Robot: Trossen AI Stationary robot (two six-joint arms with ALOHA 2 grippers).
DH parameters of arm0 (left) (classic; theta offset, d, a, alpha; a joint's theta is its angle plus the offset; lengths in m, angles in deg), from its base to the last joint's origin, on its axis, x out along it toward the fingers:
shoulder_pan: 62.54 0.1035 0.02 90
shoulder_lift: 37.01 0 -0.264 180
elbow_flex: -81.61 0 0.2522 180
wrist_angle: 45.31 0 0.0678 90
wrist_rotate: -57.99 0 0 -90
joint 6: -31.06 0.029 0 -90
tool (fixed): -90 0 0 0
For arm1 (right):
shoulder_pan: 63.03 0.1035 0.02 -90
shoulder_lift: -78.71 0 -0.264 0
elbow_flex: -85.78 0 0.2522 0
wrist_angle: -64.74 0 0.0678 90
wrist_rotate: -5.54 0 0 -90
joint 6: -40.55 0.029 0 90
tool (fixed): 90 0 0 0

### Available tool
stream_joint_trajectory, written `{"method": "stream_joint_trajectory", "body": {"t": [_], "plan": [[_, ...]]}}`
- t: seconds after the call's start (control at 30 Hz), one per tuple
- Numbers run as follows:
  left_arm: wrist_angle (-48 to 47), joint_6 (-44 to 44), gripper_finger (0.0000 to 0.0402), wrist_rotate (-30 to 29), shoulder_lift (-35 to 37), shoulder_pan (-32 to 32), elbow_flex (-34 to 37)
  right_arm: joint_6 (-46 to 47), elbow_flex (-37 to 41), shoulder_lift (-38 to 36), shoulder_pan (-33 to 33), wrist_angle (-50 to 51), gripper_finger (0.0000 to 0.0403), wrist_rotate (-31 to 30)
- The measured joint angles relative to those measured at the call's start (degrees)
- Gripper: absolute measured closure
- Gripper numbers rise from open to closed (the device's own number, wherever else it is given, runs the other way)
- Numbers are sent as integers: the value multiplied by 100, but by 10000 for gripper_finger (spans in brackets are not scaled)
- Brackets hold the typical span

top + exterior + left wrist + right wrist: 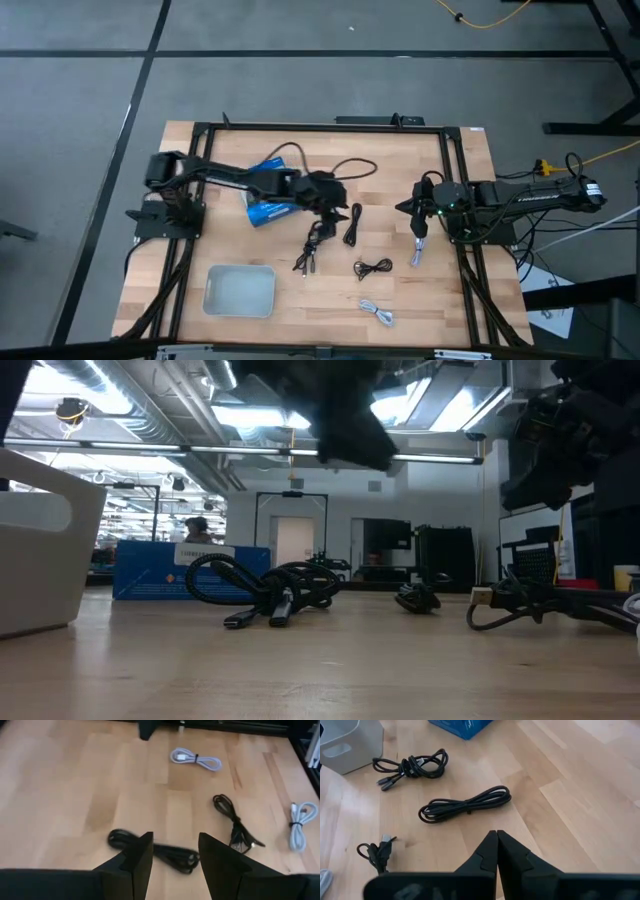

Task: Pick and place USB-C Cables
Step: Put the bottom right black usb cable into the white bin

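Observation:
Five small cable bundles lie flat on the wooden table. In the high view, the black ones are a knotted bundle [313, 243], a long coil [352, 225] and a small coil [372, 267]. The white ones are near the right arm [418, 250] and near the near edge [378, 312]. My left gripper [333, 203] hangs open above the table beside the blue box [270, 196]. In its wrist view a black cable [172, 855] lies below the open fingers [175, 840]. My right gripper [496, 834] is shut and waits at the table's right [422, 212], touching nothing.
A grey bin [240, 290] sits at the near left of the table. The blue retail box lies under the left arm's forearm. A black frame rail [455, 200] runs along the table's sides. Bare wood lies between the bin and the cables.

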Motion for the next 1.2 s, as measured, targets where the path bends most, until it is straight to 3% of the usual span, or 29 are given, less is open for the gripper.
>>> {"method": "stream_joint_trajectory", "body": {"t": [0.17, 0.43, 0.87, 1.2], "plan": [[-441, -50, 250, 522, -753, 54, -844, 376, 0, -2, 0, 295, 395, -6], [-1450, -431, 250, 569, -1600, 49, -1970, 844, 0, -2, 0, 767, 395, -15], [-1541, -750, 250, 529, -1961, -65, -2083, 835, 0, 2, 0, 772, 395, -15], [-1490, 757, 251, 253, -2112, -396, -2087, 804, 0, 0, 0, 833, 395, -15]]}}
